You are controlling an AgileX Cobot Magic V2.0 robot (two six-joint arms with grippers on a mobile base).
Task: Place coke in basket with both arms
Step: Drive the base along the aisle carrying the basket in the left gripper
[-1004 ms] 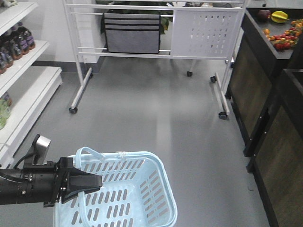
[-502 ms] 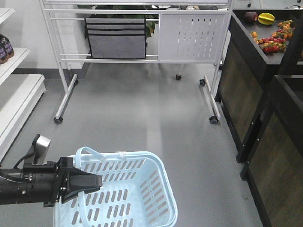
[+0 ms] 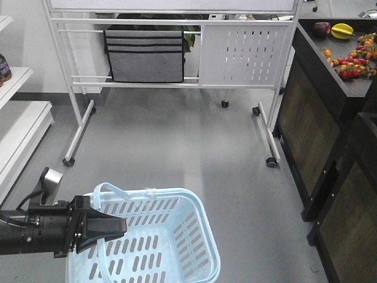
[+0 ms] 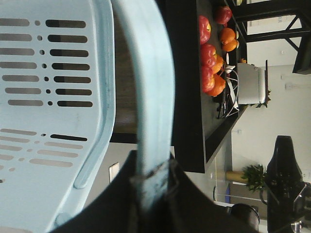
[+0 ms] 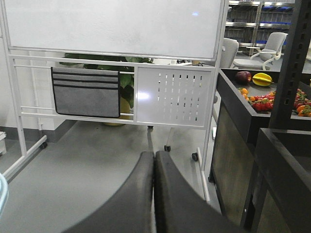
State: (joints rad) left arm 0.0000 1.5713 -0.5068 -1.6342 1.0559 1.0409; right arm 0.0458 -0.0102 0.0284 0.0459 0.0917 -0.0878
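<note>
The left gripper (image 3: 121, 226) reaches in from the lower left of the front view, and its jaws are clamped tight on the pale blue handle (image 4: 150, 87), which in the left wrist view runs straight down the frame into the pinch, so this arm is fully taken up with carrying the basket (image 3: 197, 233). The basket hangs at the bottom centre of the front view, its open top up, nothing to be seen inside the part that shows, its near end cut off by the lower edge. The right gripper (image 5: 154, 156) rises from the bottom centre of its own view with both fingers pressed together and nothing between them, aimed at the whiteboard stand (image 5: 175, 97) and the fruit counter (image 5: 252, 116) on the right. The coke appears in none of the views, so which way it lies from either gripper, and how its long axis runs, cannot be told. A sliver of dark bottle (image 3: 2, 66) sits on the white shelf (image 3: 23, 115) at the upper left edge, too cropped to name. As a judgement, the pick falls to the free right arm, which must open before it can take the bottle and drop it into the basket on the left
</note>
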